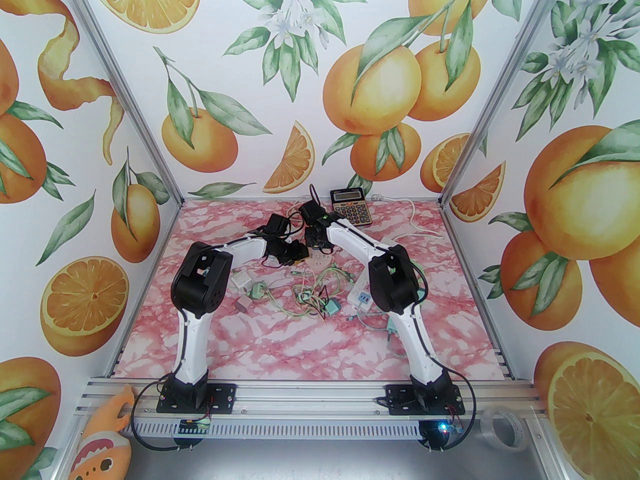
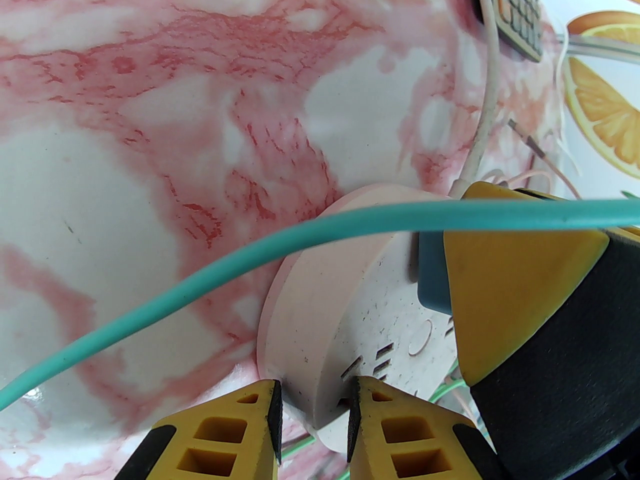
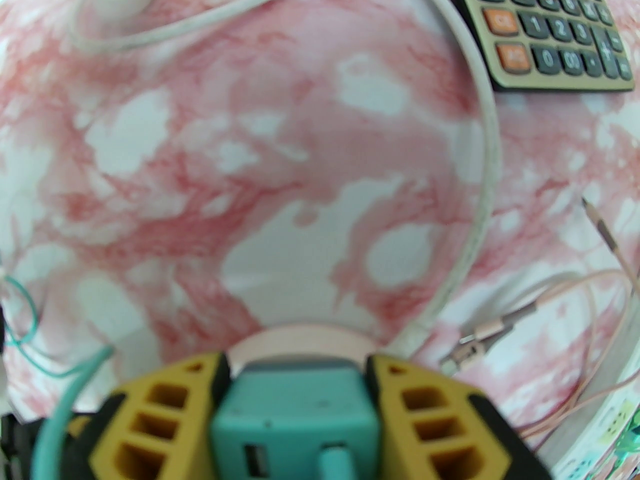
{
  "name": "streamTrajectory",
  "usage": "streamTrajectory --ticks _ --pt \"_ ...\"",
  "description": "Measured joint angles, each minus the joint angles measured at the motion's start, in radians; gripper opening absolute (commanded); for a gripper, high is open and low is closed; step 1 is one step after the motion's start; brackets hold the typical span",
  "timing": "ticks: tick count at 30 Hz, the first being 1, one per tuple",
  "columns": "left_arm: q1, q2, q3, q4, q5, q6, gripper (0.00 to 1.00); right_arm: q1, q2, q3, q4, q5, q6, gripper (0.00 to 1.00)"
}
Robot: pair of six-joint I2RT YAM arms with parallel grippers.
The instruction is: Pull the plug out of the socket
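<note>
One calculator, one pink socket, one teal plug in it

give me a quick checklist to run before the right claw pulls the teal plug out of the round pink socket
1. left claw shut on the socket rim: ok
2. right claw fingers against both sides of the teal plug: ok
3. plug seated on the socket face, not yet out: ok
4. teal cable, which crosses over the socket, free of snags: cannot tell
5. white cord from the socket lying slack in a curve: ok
6. calculator apart from plug and socket: ok
</note>
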Motion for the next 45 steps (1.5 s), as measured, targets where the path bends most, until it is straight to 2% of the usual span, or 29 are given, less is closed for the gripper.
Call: streamTrajectory --ticks 9,14,25,31,39,43,45 --pt "-0.013 0.002 0.011 -0.003 -0.024 0.007 0.26 -0.033 -0.069 -0.134 0.116 -0.072 0.019 0.32" --pt "-0.019 0.005 0.018 -0.003 -0.033 0.007 0.25 -0.038 -0.074 -0.139 0.118 -0.081 0.014 0.33" --pt "-0.021 0.024 0.077 -0.098 -0.038 0.013 0.21 0.003 0.026 0.073 -0.082 0.037 -0.020 0.32" --pt "-0.021 0.032 0.088 -0.119 -0.041 0.010 0.20 0.008 0.034 0.092 -0.101 0.051 -0.015 0.32" --pt "-0.024 0.043 0.111 -0.120 -0.041 0.030 0.20 -0.055 -0.063 -0.106 0.077 -0.104 0.019 0.30" --pt "-0.029 0.039 0.097 -0.077 -0.035 0.030 0.26 -0.070 -0.071 -0.119 0.083 -0.126 0.022 0.30" --pt "-0.029 0.032 0.074 -0.044 -0.026 0.023 0.36 -0.068 -0.071 -0.117 0.079 -0.123 0.022 0.30"
